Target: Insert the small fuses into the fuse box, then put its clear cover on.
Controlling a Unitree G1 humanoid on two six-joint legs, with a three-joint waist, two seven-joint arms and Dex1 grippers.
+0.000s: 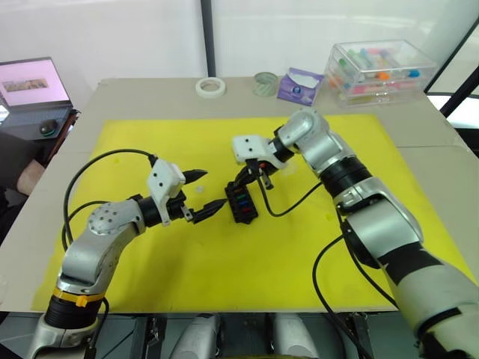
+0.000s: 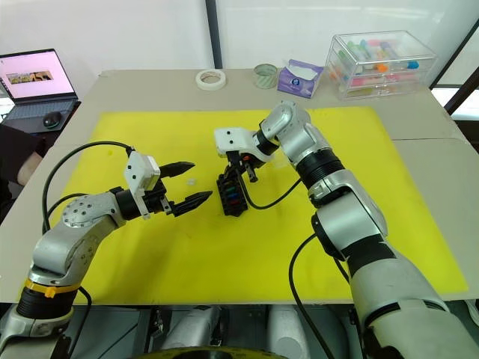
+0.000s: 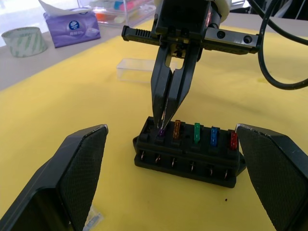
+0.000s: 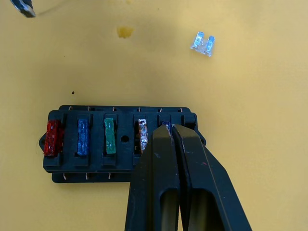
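The black fuse box point(image 1: 241, 203) lies mid-mat on the yellow mat point(image 1: 150, 262). Red point(image 4: 52, 137), blue point(image 4: 83, 136), green point(image 4: 109, 135) and orange point(image 4: 142, 134) small fuses stand in its slots. My right gripper point(image 4: 171, 129) reaches down from above, shut on a purple fuse point(image 3: 161, 131) that sits at the slot next to the end one. My left gripper point(image 1: 213, 188) is open just left of the box, its fingers point(image 3: 72, 183) pointing towards it without touching. A pale loose fuse point(image 4: 202, 43) lies on the mat beside the box. The clear cover point(image 3: 137, 70) rests on the mat behind the box.
At the table's far edge stand a large clear box of coloured tubes point(image 1: 380, 69), a purple tissue pack point(image 1: 299, 84) and two tape rolls point(image 1: 211, 87). A laptop point(image 1: 34, 82) sits off to the left. Black cables point(image 1: 97, 161) trail from both wrists.
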